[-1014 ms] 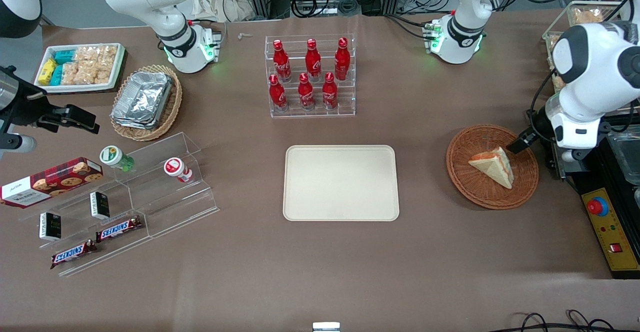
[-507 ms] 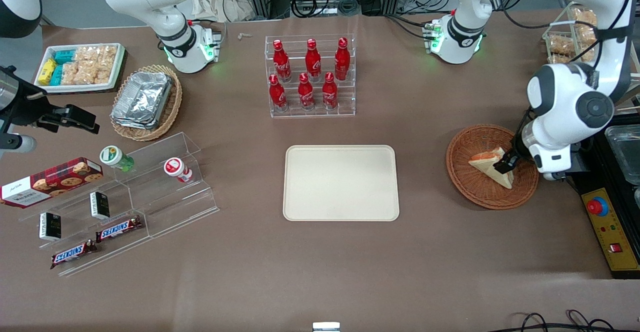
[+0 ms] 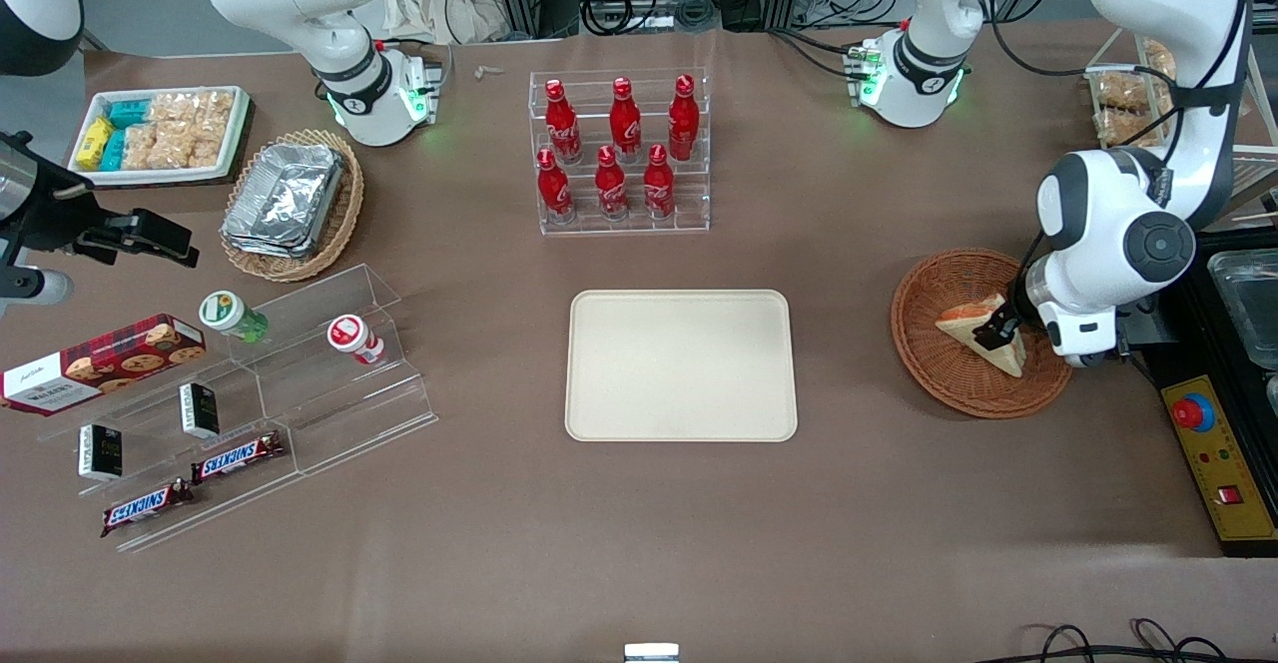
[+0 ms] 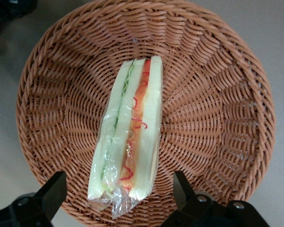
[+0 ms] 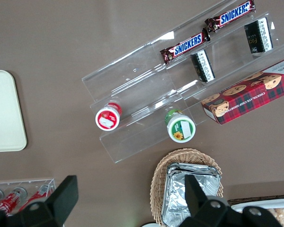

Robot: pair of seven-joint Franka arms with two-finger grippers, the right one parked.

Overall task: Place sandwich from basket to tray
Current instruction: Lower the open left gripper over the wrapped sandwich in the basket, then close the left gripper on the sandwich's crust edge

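Toward the working arm's end of the bench (image 3: 849, 503), the basket (image 3: 944, 383) holds one sandwich (image 3: 968, 323), wrapped in clear film, lying along the basket floor with its filling stripe up. Pincer (image 3: 998, 329) hangs directly over the sandwich inside the basket rim. Its fingers (image 4: 49, 194) are spread wide, one on each side of the wedge's wrapped end, not touching the bread, with basket weave visible between each finger and the sandwich. The sandwich sits well clear of the rim on all sides except at its wrapped end, as seen from the wrist.

One tray (image 3: 681, 364) lies flat on the bench, well apart from the basket toward the parked arm's end, with a bare strip of bench between the two. Nothing is on the tray. Bare bench also runs all along the tray's edge nearest the front camera.

Farther from the front camera than the tray stands one clear rack (image 3: 619, 219) with six red bottles (image 3: 610, 182), three per row. Toward the parked arm's end from the tray is one clear stepped stand (image 3: 300, 413), carrying two round-lidded cups (image 3: 351, 335), two Snickers bars (image 3: 236, 457), two small dark boxes (image 3: 199, 409) and one cookie box (image 3: 100, 361). Near it are one tan wicker basket (image 3: 339, 224) with stacked foil trays (image 3: 283, 196), and one white tray of snack packets (image 3: 160, 134).
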